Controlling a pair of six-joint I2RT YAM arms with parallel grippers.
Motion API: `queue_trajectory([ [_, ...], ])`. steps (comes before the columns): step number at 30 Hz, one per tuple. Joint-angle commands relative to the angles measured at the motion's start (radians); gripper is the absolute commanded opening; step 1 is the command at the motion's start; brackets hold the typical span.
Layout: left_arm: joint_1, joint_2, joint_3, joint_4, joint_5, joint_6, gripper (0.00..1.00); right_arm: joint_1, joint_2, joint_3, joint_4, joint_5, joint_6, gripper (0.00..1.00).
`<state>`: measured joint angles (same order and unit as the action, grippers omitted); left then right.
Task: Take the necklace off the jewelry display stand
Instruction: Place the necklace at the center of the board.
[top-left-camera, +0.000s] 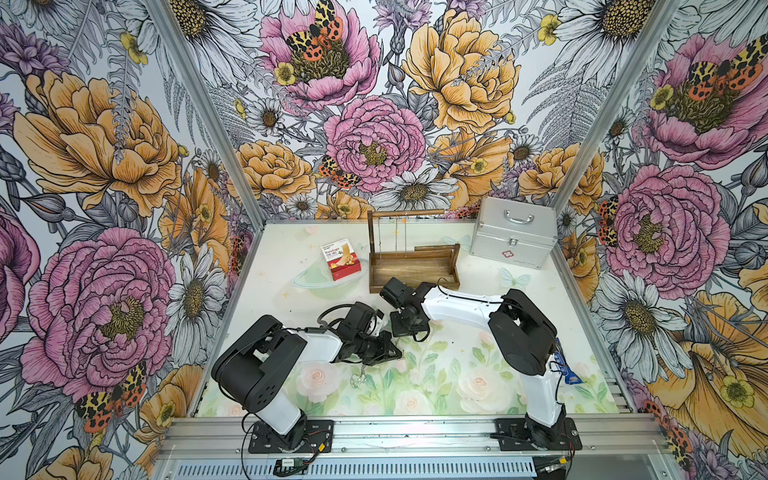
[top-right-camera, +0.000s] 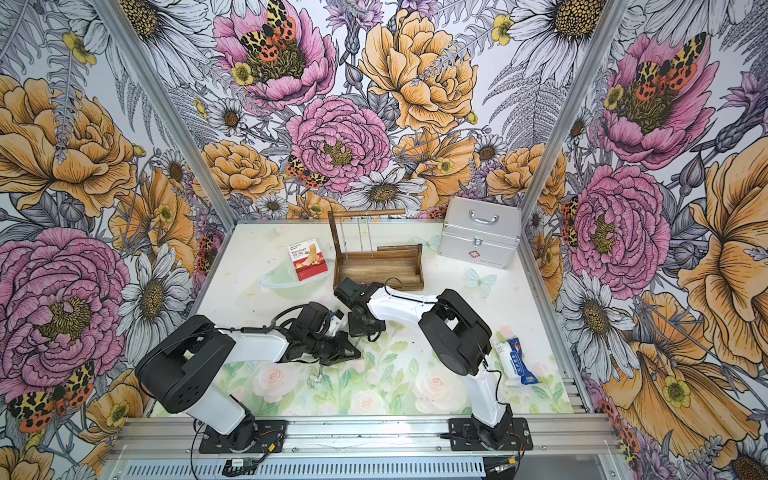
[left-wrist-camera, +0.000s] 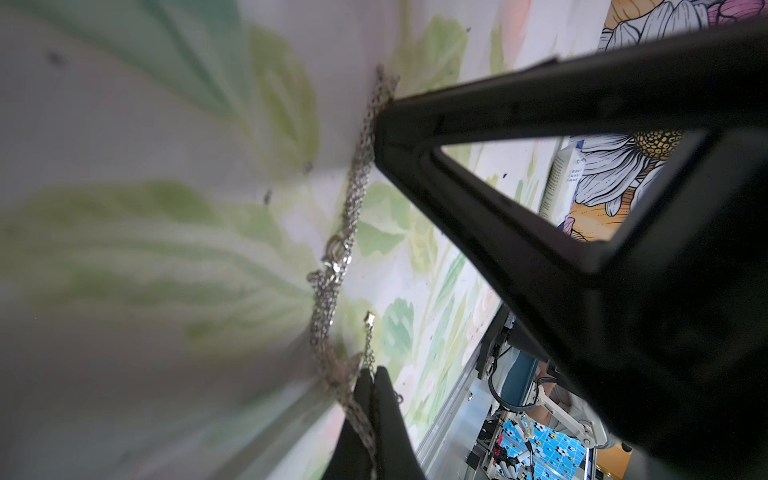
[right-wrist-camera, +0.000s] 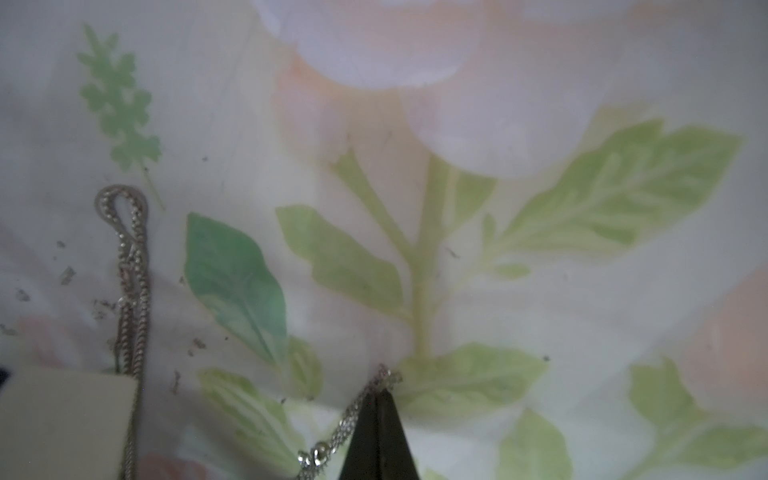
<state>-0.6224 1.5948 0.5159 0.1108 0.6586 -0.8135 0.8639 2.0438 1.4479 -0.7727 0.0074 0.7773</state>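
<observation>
The necklace (left-wrist-camera: 332, 266), a thin silver chain, is off the jewelry display stand (top-left-camera: 411, 257) and low over the flowered mat between the arms. My left gripper (left-wrist-camera: 372, 376) is shut on one part of the chain. My right gripper (right-wrist-camera: 379, 392) is shut on another part, and its black tip (left-wrist-camera: 380, 124) shows in the left wrist view. The chain runs between the two tips. A small bunch of necklace (top-left-camera: 359, 380) dangles under the left gripper (top-left-camera: 395, 355) in both top views. A loop of chain (right-wrist-camera: 124, 249) lies on the mat. Thin chains hang from the stand's top rod (top-right-camera: 365, 212).
A red bandage box (top-left-camera: 341, 258) lies left of the stand. A silver metal case (top-left-camera: 512, 232) stands at the back right. A blue and white packet (top-right-camera: 517, 361) lies by the right arm's base. An aluminium rail (top-left-camera: 415, 432) borders the front edge.
</observation>
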Motion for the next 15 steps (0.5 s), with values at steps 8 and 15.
queue_trajectory([
  [8,-0.011,-0.038,-0.010,0.020,-0.004,-0.001,0.00,0.000,-0.039,-0.005,-0.010,0.054,0.015,0.07],
  [15,-0.012,-0.036,-0.010,0.020,-0.005,0.000,0.00,-0.002,-0.069,0.000,-0.002,0.046,0.022,0.14],
])
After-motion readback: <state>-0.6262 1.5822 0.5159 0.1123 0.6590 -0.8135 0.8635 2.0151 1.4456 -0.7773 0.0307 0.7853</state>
